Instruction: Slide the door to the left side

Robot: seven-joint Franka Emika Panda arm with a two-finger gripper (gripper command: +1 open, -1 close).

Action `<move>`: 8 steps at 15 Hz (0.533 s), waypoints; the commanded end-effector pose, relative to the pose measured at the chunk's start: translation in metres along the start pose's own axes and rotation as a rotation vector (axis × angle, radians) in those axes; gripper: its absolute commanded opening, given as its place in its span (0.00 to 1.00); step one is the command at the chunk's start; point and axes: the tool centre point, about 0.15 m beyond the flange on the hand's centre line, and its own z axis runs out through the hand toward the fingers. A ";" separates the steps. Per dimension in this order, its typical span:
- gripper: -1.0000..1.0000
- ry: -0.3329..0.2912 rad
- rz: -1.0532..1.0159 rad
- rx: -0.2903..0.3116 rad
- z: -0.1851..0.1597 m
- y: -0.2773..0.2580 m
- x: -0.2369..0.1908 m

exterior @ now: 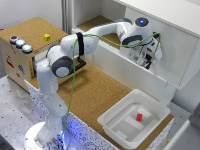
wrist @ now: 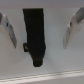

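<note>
Cork-topped worktop (exterior: pixel 95 95) running diagonally through the exterior view, speckled along its front edge, with a white cabinet rising behind it. On the worktop toward the exterior view's right, a white undivided tub (exterior: pixel 134 120) with a small red block (exterior: pixel 139 117) lying on its bottom. Toward the exterior view's left, a wooden box (exterior: pixel 22 50) topped with cork, carrying three round buttons (exterior: pixel 20 43) near its edge and a small yellow cube (exterior: pixel 46 36) farther back, well apart from them. White Franka arm (exterior: pixel 57 75) standing on a round base at the front, bent at the elbow and reaching across to the cabinet, a green cable trailing along its links. Large flat white door (exterior: pixel 150 45) on the cabinet front, toward the exterior view's right, with the space beside it on the exterior view's left open and showing a cork shelf inside. Claw (exterior: pixel 148 59) up against the door face, its details blurred in the exterior view. Close up in the wrist view, door surface (wrist: pixel 50 75) filling the background, black bar handle (wrist: pixel 36 37) sitting between the two fingers (wrist: pixel 76 27). Claw (wrist: pixel 42 30) spread apart, one finger on each side of the handle, with a visible gap on both sides and neither finger touching it.
</note>
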 end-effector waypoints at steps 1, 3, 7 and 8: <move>1.00 -0.078 -0.044 0.131 -0.012 0.009 0.023; 1.00 -0.076 -0.051 0.131 -0.011 0.007 0.025; 0.00 -0.058 -0.071 0.116 -0.011 0.003 0.025; 0.00 -0.060 -0.072 0.118 -0.011 0.002 0.025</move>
